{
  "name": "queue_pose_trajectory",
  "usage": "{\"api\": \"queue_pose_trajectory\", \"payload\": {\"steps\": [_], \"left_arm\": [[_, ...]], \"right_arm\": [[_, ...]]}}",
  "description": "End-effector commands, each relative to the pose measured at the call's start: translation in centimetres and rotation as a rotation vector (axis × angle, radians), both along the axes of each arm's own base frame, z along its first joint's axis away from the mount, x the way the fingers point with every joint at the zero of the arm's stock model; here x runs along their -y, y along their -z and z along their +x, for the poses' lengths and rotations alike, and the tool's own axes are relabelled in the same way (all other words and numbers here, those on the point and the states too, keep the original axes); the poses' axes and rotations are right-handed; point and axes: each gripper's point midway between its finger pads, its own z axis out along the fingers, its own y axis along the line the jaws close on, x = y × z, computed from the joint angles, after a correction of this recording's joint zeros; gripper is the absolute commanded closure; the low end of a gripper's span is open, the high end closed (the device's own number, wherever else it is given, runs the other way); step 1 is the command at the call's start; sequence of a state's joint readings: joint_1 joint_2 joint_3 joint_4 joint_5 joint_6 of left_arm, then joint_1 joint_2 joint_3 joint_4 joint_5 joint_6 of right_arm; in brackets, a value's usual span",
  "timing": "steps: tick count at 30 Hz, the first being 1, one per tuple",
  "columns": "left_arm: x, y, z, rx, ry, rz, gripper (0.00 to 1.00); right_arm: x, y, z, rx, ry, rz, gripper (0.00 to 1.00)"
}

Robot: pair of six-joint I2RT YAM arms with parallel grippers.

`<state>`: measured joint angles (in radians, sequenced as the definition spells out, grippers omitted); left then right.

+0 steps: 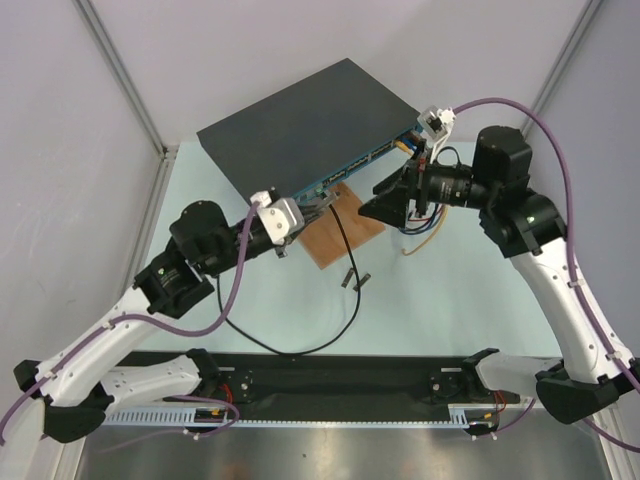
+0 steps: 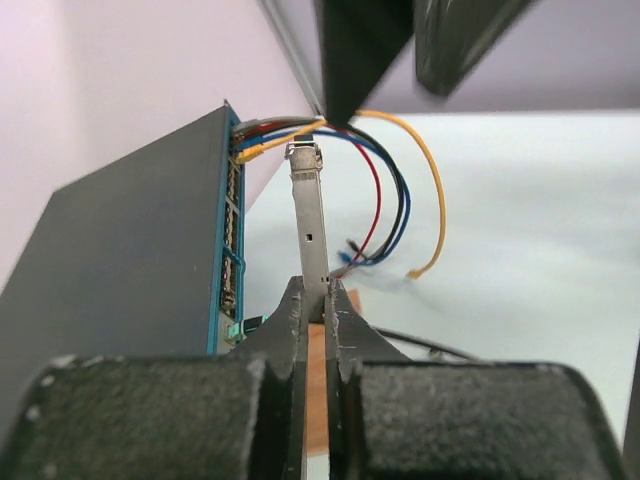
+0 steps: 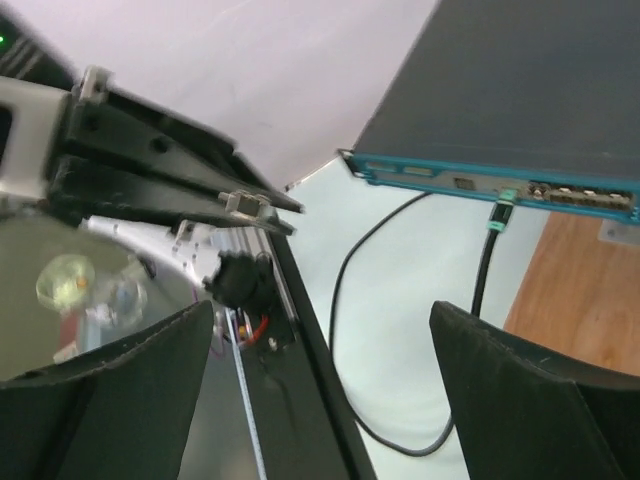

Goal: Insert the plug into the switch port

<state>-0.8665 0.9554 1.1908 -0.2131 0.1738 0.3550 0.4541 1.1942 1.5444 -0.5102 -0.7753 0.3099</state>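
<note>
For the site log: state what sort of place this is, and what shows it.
Probably a robotics lab test cell: a pale table walled by plain white panels, a left arm and right arm bolted at its near edge, and a switch with loose coloured wires set out as a practice piece.

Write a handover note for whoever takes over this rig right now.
Left gripper: shut on the plug, gripping its near end.
Right gripper: open, empty, hovering near the switch's front.
Switch: at the back of the table; coloured wires run from one end of its port face.
Done: plug is in hand, beside the port face.
Left: line it up with a free port and push it in; it is not in yet.
</note>
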Motion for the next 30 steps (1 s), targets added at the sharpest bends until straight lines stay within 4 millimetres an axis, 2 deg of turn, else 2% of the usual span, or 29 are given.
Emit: {"api": "queue_pose_trajectory", "payload": {"steps": [1, 2, 3, 7, 10, 12, 13, 14, 17, 23, 30], "left_arm": [[0.0, 1.8, -1.8, 0.124, 0.133, 0.176, 1.0], [-0.1, 2.2, -1.9, 0.17, 0.15, 0.223, 1.0], [0.0, 2.5, -2.2, 0.187, 0.161, 0.247, 1.0], [-0.9, 3.6, -2.2, 0.304, 0.143, 0.376, 1.0], [-1.2, 4.3, -2.1, 0.402, 0.117, 0.45, 1.0], [-1.1, 3.9, -2.6, 0.493, 0.115, 0.467, 1.0], [-1.0, 3.7, -2.6, 0.53, 0.108, 0.47, 1.0], [-1.1, 4.4, -2.3, 0.572, 0.088, 0.517, 1.0], [-0.7, 4.7, -3.3, 0.65, 0.1, 0.54, 1.0], [-0.3, 4.5, -3.4, 0.684, 0.097, 0.546, 1.0], [0.0, 4.5, -3.8, 0.7, 0.115, 0.545, 1.0]], "right_arm": [[0.8, 0.1, -3.7, 0.101, -0.2, -0.111, 0.04], [1.1, 1.3, -4.5, 0.02, -0.223, -0.147, 0.04], [1.3, 1.5, -4.8, 0.079, -0.266, -0.172, 0.04], [2.2, 3.0, -5.9, 0.049, -0.315, -0.262, 0.04], [1.9, 4.0, -6.5, 0.016, -0.3, -0.309, 0.07], [1.4, 4.8, -6.7, 0.009, -0.3, -0.331, 0.08], [1.1, 4.9, -6.8, -0.005, -0.299, -0.328, 0.09], [0.6, 4.9, -6.7, -0.004, -0.305, -0.321, 0.1], [-0.4, 4.7, -6.6, 0.0, -0.317, -0.315, 0.12], [-2.1, 5.2, -6.8, 0.019, -0.33, -0.341, 0.14], [-3.3, 6.0, -6.2, 0.053, -0.298, -0.393, 0.24]]}}
